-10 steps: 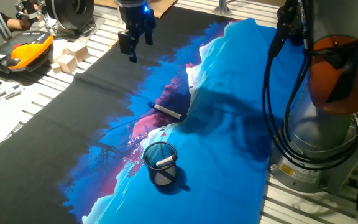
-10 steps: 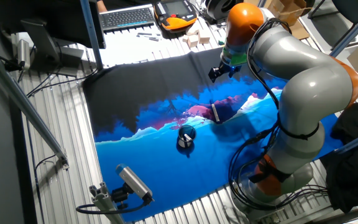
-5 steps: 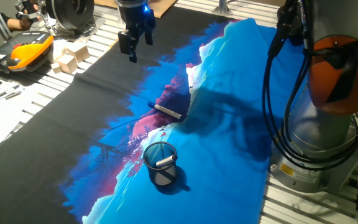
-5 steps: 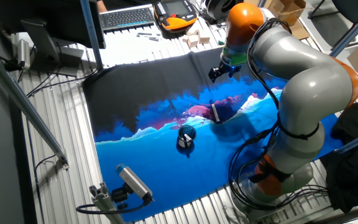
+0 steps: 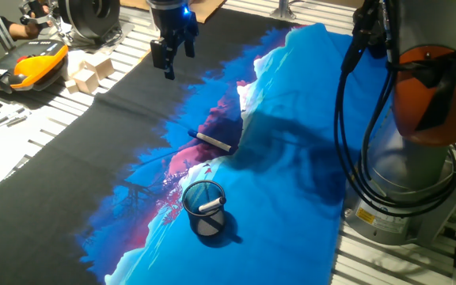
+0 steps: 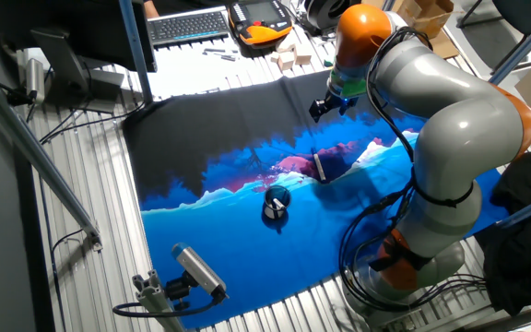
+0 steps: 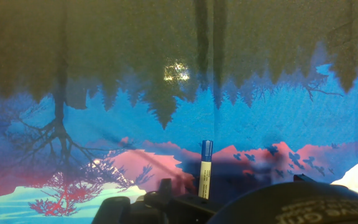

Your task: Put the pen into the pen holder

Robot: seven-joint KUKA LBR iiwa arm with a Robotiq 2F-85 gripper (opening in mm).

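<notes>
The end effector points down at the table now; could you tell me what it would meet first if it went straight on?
Probably the dark cloth: the end effector hangs over it, well short of the pen.

The pen [image 5: 212, 142] lies flat on the cloth [image 5: 133, 119] near the middle of the table, close beside a pale printed shape on that cloth to its right. The pen holder [image 5: 204, 207] stands upright on the cloth nearer than the pen, well apart from it, with a short stick [image 5: 211, 206] resting inside. The gripper [image 5: 171, 55] hangs above the cloth's far part, behind the pen. Wooden blocks [image 5: 89, 70] sit off the cloth at the far left.
</notes>
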